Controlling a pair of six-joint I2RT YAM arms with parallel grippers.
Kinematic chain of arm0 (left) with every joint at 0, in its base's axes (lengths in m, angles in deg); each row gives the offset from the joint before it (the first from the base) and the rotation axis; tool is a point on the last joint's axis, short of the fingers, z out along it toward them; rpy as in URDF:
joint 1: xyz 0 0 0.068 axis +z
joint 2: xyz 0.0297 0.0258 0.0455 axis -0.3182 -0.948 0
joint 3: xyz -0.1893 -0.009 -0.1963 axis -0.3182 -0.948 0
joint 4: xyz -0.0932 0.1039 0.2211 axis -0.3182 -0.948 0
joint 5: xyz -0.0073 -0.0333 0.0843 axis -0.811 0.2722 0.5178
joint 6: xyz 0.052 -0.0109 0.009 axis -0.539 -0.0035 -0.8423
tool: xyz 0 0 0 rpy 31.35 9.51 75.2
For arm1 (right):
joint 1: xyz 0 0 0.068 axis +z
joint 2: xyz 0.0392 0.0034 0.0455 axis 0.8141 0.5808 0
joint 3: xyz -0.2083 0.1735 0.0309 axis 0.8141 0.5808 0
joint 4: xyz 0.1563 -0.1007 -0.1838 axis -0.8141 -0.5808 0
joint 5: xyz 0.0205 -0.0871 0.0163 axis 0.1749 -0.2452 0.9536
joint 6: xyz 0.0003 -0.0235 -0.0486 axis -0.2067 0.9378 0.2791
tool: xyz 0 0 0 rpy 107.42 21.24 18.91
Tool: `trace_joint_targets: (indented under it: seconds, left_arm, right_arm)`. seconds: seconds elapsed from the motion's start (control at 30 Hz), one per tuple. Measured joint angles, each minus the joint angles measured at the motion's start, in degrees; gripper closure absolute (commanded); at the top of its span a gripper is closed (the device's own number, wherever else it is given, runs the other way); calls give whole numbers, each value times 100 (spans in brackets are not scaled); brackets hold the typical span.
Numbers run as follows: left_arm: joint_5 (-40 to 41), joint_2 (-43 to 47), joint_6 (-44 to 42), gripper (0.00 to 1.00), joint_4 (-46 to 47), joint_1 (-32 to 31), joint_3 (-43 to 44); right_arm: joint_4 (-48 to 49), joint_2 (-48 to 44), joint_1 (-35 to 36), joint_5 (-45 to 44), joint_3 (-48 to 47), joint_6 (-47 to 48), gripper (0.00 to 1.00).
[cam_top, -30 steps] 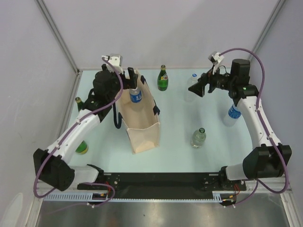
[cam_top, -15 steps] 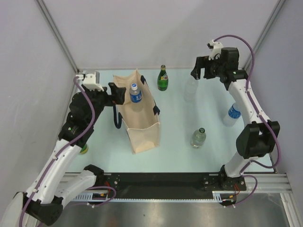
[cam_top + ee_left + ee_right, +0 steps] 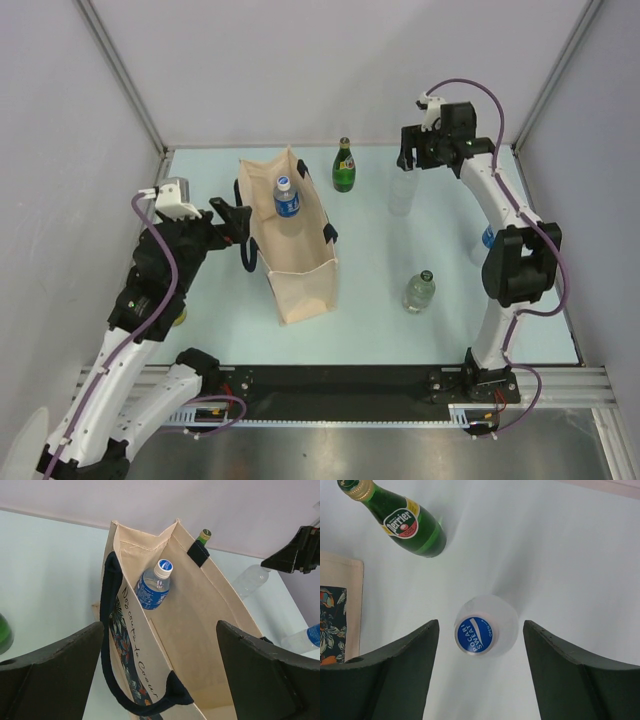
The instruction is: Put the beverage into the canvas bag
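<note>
- canvas bag (image 3: 300, 262) upright mid-table; blue-label bottle (image 3: 152, 586) inside, leaning on its side wall, base hidden
- left gripper (image 3: 236, 221): jaws apart, empty, beside bag's left side
- right gripper (image 3: 480, 672): jaws apart above Pocari Sweat bottle (image 3: 482, 630), probably not touching

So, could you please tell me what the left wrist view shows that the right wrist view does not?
Only the left wrist view shows inside the canvas bag, where a blue-labelled bottle leans, framed by the open left fingers. Only the right wrist view looks straight down on the Pocari Sweat cap of the clear bottle between the open right fingers, and shows the Perrier label. Both share the green bottle, the clear bottle and the bag, which is just a corner in the right wrist view.
</note>
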Motion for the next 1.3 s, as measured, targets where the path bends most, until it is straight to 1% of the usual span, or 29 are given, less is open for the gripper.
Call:
trace_joint_targets:
  seconds: [0.23,0.4,0.5,0.67,0.73,0.77,0.8,0.87,0.9,0.97,1.1,1.3]
  left_arm:
    - [63,70,98,0,-83,0,-4]
    - [63,13,118,0,-140,0,-2]
    - [63,-11,144,0,-153,0,-2]
    - [63,-33,146,0,-188,0,-2]
    - [63,-33,146,0,-192,0,-2]
    - [63,-33,146,0,-195,0,-2]
    - [63,-35,146,0,-199,0,-2]
    - [63,-42,146,0,-219,0,-2]
    - [63,-44,149,0,-223,0,-2]
    - [63,-44,149,0,-234,0,-2]
    - [63,-44,153,0,-256,0,-2]
    - [66,-44,151,0,-260,0,-2]
  right_arm:
    - [-59,229,52,-105,-149,166,38]
    - [-55,275,98,-140,-190,247,47]
    - [-61,295,131,-138,-190,284,48]
    - [-101,297,153,-138,-190,308,45]
    - [-105,297,153,-138,-190,319,48]
    - [-109,297,153,-138,-190,330,52]
    - [-111,297,153,-138,-190,343,61]
    - [-129,297,155,-136,-203,407,70]
    - [-151,297,153,-151,-221,452,80]
    - [-179,297,149,-155,-234,505,90]
    - [-216,291,168,-133,-249,623,100]
    - [-507,118,247,-44,-251,822,100]
